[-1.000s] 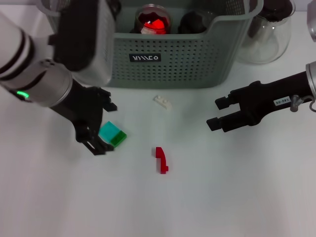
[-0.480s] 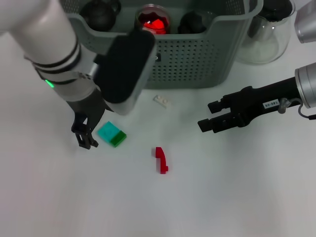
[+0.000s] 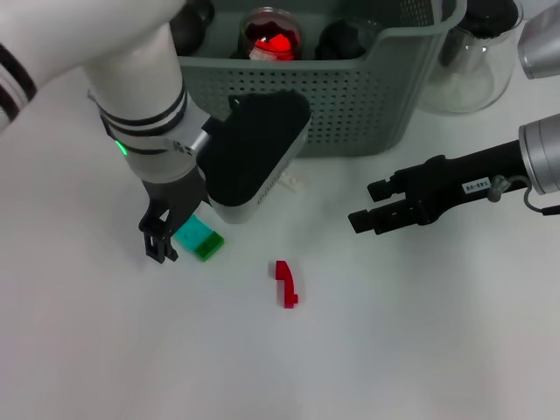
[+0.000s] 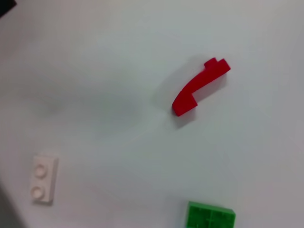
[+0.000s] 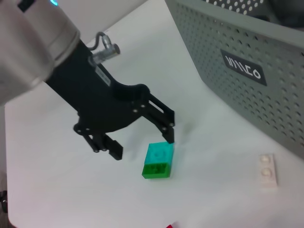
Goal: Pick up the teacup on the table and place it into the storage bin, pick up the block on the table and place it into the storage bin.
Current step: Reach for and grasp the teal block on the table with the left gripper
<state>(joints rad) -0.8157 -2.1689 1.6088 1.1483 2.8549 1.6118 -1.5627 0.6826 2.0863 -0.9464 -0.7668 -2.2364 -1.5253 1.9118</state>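
The table point(image 3: 105, 350) is a smooth, matt white surface. The storage bin point(image 3: 350, 105) looks like moulded grey-green plastic, dull in finish, its walls pierced with rows of small holes. The teal-and-green block point(image 3: 199, 238) has the smooth look of hard plastic, and so do the curved red piece point(image 3: 285, 283) and the small white studded plate point(image 4: 43, 179). The left gripper point(image 5: 137, 135) is matt black, probably plastic or coated metal. The carafe point(image 3: 477, 61) beside the bin is clear, glossy glass.
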